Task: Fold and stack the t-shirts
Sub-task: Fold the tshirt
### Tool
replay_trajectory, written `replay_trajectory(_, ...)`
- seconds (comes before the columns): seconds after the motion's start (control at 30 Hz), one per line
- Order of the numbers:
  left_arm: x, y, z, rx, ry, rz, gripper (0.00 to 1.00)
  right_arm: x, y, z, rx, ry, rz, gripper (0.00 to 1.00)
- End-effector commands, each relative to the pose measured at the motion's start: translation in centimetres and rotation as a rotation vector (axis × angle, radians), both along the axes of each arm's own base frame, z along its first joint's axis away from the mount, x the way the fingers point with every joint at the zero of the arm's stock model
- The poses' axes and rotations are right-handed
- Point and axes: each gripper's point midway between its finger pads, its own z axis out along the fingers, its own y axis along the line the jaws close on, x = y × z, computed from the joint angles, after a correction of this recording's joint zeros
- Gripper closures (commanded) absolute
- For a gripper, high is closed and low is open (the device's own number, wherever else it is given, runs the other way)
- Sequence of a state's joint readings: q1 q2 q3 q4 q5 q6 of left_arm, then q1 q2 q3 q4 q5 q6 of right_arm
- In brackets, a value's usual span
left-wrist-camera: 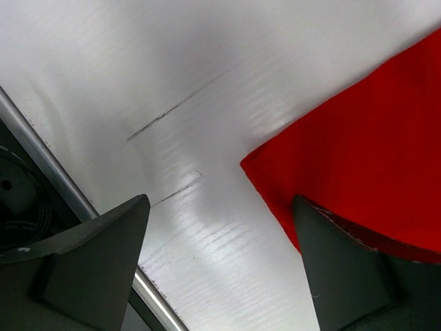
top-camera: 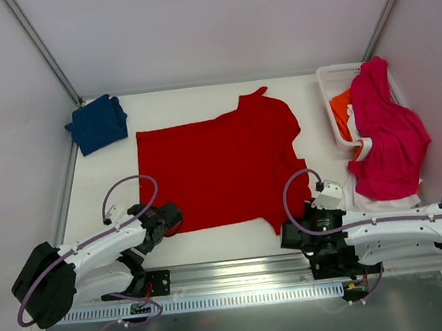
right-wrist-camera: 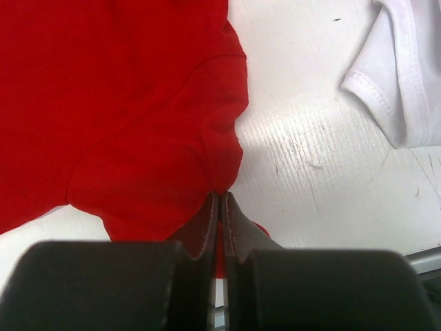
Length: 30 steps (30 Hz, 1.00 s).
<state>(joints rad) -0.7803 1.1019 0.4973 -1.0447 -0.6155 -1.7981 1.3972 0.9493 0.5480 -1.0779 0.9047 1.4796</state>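
On the bench the red t-shirt looks limp and light, best taken by corners: left gripper jaws spread over one, right gripper jaws pinching a sleeve

Looking down past left gripper, spread wide, holding nothing. Two dark fingers at bottom, one each side. On right, corner of red t-shirt, flat on white table, tip pointing into gap. Right finger in front of cloth edge; touching or not, hard to say. Thin scratches on table. At left, shiny metal rail.
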Motion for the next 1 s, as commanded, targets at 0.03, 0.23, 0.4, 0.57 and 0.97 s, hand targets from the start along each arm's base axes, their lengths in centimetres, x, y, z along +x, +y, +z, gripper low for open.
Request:
replay_trajectory(0.03, 0.4, 0.8, -0.3, 0.034, -0.059, 0.036, 0.19, 0.4, -0.3, 0.4, -0.032, -0.023, 0.003, 1.0)
replay_trajectory(0.23, 1.1, 0.7, -0.4, 0.046, -0.09, 0.039, 0.35, 0.3, -0.2, 0.4, -0.03, -0.02, 0.005, 1.0)
replay_trajectory(0.4, 1.7, 0.8, -0.3, 0.067, -0.111, 0.049, 0.41, 0.2, -0.2, 0.3, -0.035, -0.008, 0.006, 0.99)
replay_trajectory(0.57, 2.6, 0.7, 0.0, 0.107, -0.13, 0.058, 0.47, 0.1, -0.2, 0.1, -0.037, 0.003, 0.005, 0.99)
replay_trajectory(0.97, 4.9, 0.3, 0.1, 0.23, -0.144, 0.06, 0.83, 0.0, -0.5, 0.3, -0.041, 0.006, 0.005, 0.99)
